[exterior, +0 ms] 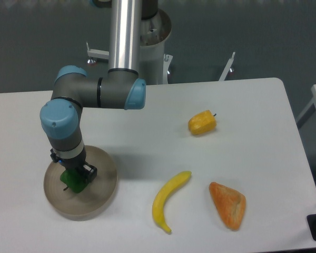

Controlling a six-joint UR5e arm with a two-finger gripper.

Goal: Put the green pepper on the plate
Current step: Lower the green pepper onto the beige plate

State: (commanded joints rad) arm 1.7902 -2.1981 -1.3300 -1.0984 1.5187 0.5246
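Over the round beige-tan plate (102,187) at the table's left, the two-finger gripper (73,178) clasps the small glossy green pepper (73,182), yellow banana (168,201) lying well apart.

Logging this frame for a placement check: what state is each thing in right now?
green pepper: over the plate, held by the gripper
plate: flat on the table, under the pepper
gripper: shut on the pepper
yellow pepper: lying free
banana: lying free
orange wedge: lying free
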